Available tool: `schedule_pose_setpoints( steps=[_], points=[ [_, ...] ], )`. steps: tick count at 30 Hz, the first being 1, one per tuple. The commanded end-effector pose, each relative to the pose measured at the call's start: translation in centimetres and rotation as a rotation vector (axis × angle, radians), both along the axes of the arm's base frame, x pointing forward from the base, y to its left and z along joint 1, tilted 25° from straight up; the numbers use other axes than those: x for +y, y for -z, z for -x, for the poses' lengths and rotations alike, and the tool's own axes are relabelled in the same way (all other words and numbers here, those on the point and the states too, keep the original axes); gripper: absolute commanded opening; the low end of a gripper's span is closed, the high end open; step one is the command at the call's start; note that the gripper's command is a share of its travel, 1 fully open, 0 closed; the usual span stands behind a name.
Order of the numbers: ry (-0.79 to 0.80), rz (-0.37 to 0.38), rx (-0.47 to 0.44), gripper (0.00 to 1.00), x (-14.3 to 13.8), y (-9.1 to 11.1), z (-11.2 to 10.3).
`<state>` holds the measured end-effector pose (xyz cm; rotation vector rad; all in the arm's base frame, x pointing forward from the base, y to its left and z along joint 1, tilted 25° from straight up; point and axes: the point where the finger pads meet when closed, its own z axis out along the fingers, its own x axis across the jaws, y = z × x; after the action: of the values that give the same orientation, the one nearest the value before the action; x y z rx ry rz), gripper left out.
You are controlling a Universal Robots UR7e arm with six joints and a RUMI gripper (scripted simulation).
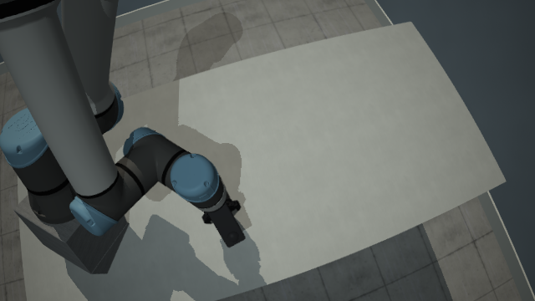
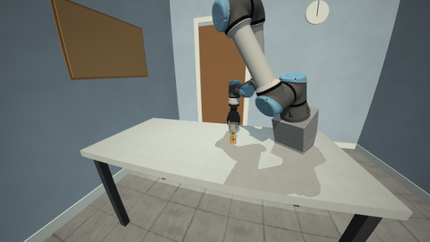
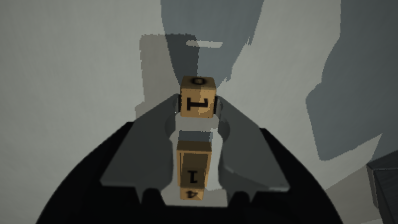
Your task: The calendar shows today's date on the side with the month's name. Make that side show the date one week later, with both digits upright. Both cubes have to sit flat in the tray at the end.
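The gripper (image 1: 226, 227) (image 2: 233, 130) (image 3: 197, 96) points downward, with its two fingertips closed against opposite sides of a wooden cube (image 2: 233, 132) (image 3: 198, 103). In the wrist view, the fingertips bear on the cube at 9 o'clock and 3 o'clock. The face of the cube turned to the wrist camera carries a "1" lying on its side; the adjoining face at 12 o'clock carries a "0".

A second wooden piece (image 2: 232, 139) (image 3: 194, 167) is located at 6 o'clock from the gripped cube in the wrist view, apart from it. It shows a "1" on a shaded face within a lighter edge, and a "4" on the face at its 6 o'clock end. Whether this piece is seated in the tray cannot be determined. In the top view, the gripper and wrist conceal both pieces.

The assembly is positioned over the pale table (image 1: 355, 146) (image 2: 134, 148) (image 3: 60, 60). In the exterior view, the grey pedestal (image 1: 100, 255) (image 2: 289, 136) (image 3: 387, 200) supporting the arm is at 3 o'clock from the gripper. Farther outward, the wall clock (image 2: 317, 12) is at 1 o'clock, the brown board (image 2: 104, 47) at 10 o'clock, and the brown door (image 2: 218, 70) at 12 o'clock, behind the table.
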<state>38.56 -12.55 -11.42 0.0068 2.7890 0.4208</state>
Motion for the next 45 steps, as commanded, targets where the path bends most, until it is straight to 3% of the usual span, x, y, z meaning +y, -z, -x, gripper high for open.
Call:
schedule_pose_setpoints(
  steps=[1,23,35,45],
  points=[
    [0.0,0.001,-0.001,0.1,0.0,0.0,0.0],
    [0.0,0.001,-0.001,0.1,-0.2,-0.5,0.1],
    [0.0,0.001,-0.001,0.1,-0.9,-2.7,0.9],
    [0.0,0.001,-0.001,0.1,-1.9,-5.9,2.0]
  ],
)
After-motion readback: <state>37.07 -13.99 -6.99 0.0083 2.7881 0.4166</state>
